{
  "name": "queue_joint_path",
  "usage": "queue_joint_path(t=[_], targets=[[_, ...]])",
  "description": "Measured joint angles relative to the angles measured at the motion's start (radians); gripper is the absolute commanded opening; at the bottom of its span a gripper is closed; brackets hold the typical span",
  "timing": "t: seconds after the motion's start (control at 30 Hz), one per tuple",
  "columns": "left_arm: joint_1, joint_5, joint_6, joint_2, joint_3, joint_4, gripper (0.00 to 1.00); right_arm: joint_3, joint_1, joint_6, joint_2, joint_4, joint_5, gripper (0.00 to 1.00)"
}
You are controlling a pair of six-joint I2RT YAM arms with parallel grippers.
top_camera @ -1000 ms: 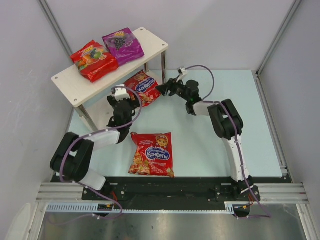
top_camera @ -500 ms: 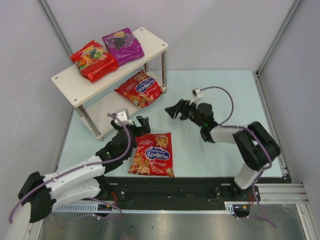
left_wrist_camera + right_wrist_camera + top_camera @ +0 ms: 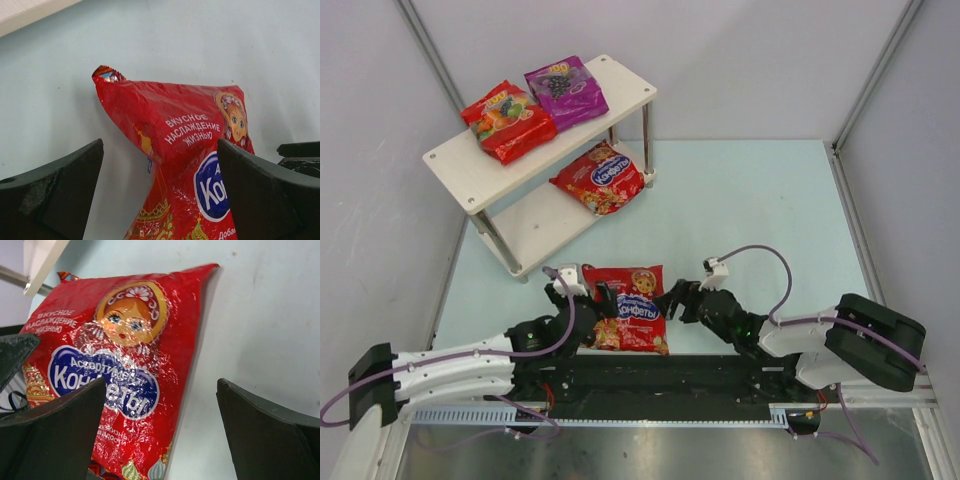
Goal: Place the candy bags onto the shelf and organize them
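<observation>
Pale blue desk (image 3: 770,220), shelf (image 3: 450,165) at its far left corner, one red candy bag (image 3: 630,300) at the near edge.
Both wrist views cut off that bag's lower end, and the shelf hides part of the lower-tier red bag (image 3: 605,180). The left claw (image 3: 582,297) and right claw (image 3: 673,300) gape wide on either side of the near bag, gripping nothing.

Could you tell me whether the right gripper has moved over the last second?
Yes. The right gripper has drawn back from the shelf toward the table's near edge and now sits open beside the loose red candy bag.
</observation>
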Motion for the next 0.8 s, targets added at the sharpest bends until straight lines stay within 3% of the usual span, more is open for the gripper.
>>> queue_joint_path(t=[0.33, 0.53, 0.8], targets=[[-0.081, 0.002, -0.097, 0.043, -0.001, -0.068, 1.0, -0.017, 0.226, 0.189, 0.041, -0.02, 0.137, 0.9], [-0.201, 0.008, -0.216, 0.051, -0.006, -0.155, 1.0, -0.016, 0.32, 0.281, 0.089, 0.0, 0.202, 0.88], [-0.451, -0.056, -0.572, 0.2, 0.048, -0.444, 1.0, -0.007, 0.321, 0.346, 0.191, 0.126, 0.233, 0.81]])
